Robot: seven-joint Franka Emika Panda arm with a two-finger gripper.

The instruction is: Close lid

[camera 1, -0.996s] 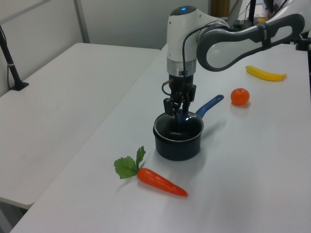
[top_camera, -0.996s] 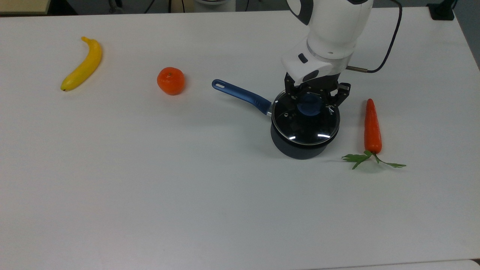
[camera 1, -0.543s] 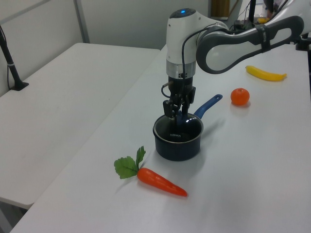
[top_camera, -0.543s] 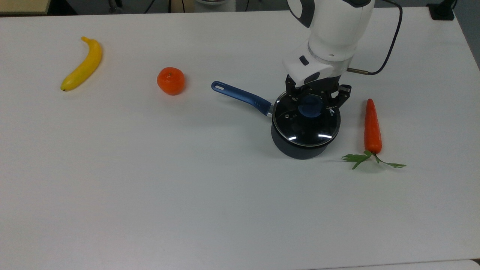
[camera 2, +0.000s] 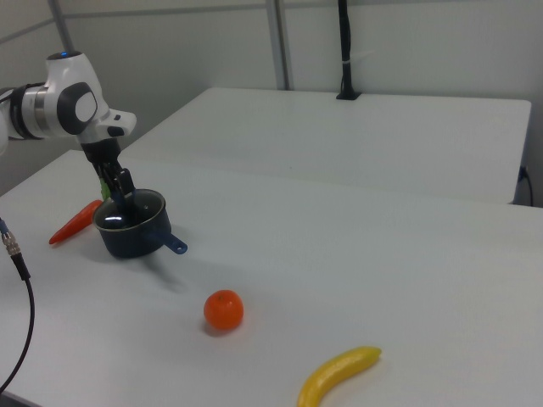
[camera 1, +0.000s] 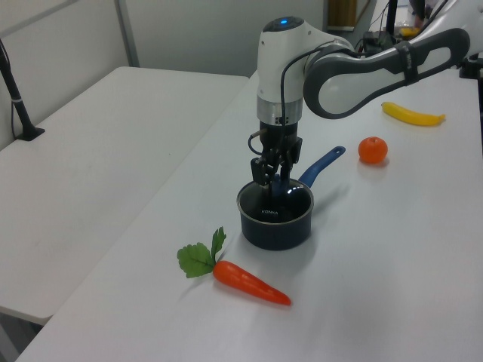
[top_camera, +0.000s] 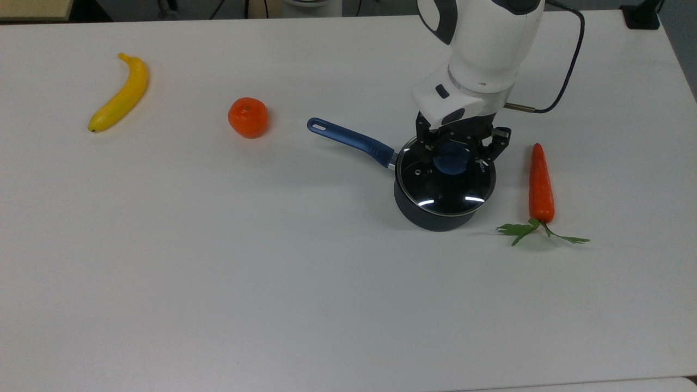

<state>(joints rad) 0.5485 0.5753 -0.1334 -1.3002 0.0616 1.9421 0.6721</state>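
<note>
A round glass lid (top_camera: 445,188) with a metal rim lies level over the mouth of a dark saucepan (top_camera: 430,220) with a blue handle (top_camera: 348,139). My gripper (top_camera: 452,156) comes straight down from above, and its black fingers are shut on the lid's blue centre knob (top_camera: 451,159). In the left view the gripper (camera 1: 273,179) stands upright over the lid (camera 1: 275,204) and the saucepan (camera 1: 275,230). In the right view the gripper (camera 2: 119,193) meets the lid (camera 2: 129,212) on the saucepan (camera 2: 131,239). Whether the rim is seated all round cannot be told.
A carrot (top_camera: 540,185) with green leaves lies close by on the top view's right of the pan. An orange (top_camera: 248,117) and a banana (top_camera: 121,92) lie further off on the top view's left. A black cable (top_camera: 566,60) hangs from the arm.
The gripper and the lid have shifted slightly toward the top view's lower right, and the lid now sits more squarely over the saucepan.
</note>
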